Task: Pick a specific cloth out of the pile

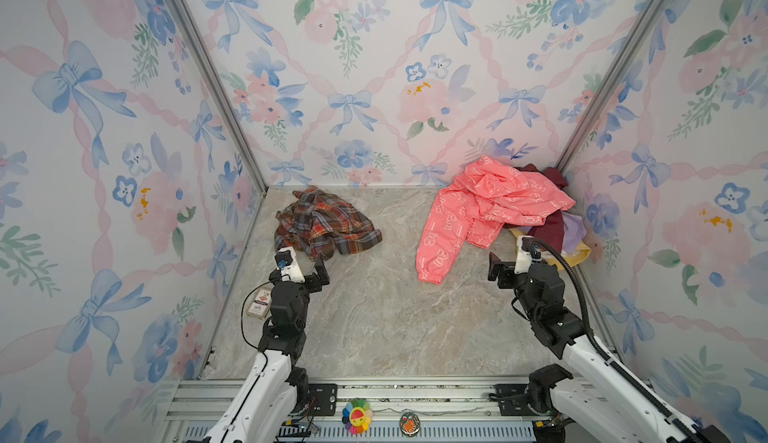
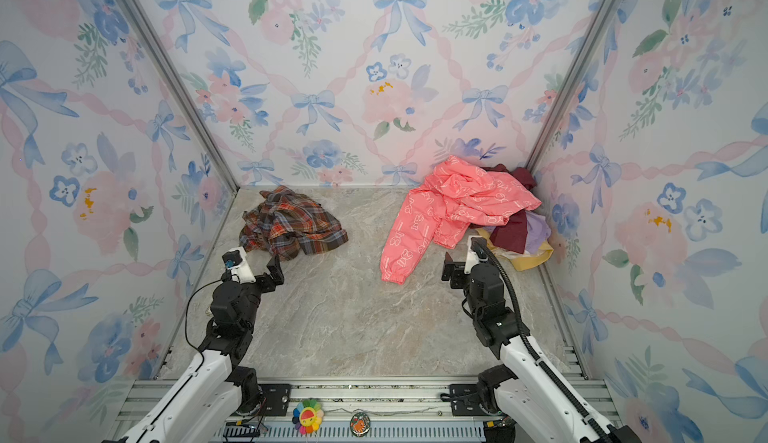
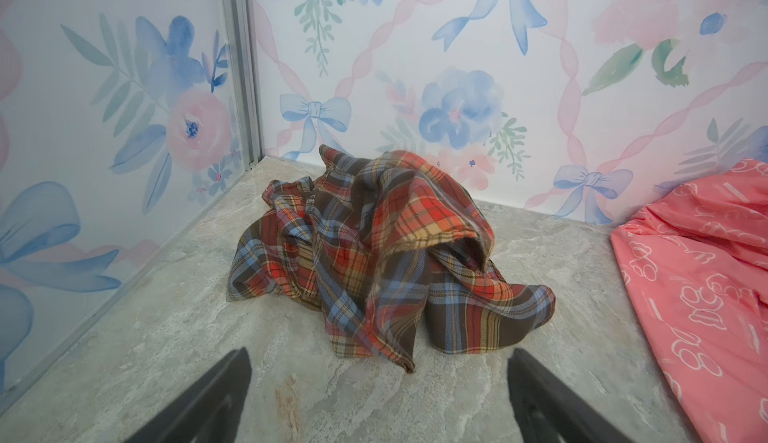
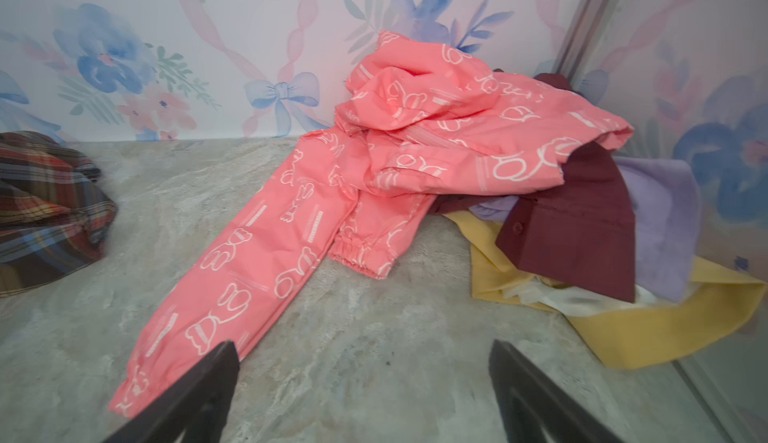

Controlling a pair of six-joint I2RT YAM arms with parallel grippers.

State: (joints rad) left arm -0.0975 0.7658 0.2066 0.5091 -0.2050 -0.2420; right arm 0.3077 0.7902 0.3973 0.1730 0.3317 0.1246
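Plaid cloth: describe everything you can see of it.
The plaid cloth is soft woven fabric in orange-red, brown, grey-blue and pale yellow checks. It lies crumpled in a loose heap, folds standing up, on the marble-look tabletop near the back left corner, apart from the pink jacket and the pile. Only the tabletop seems to touch it. The left claw stands open just in front of it, holding nothing.
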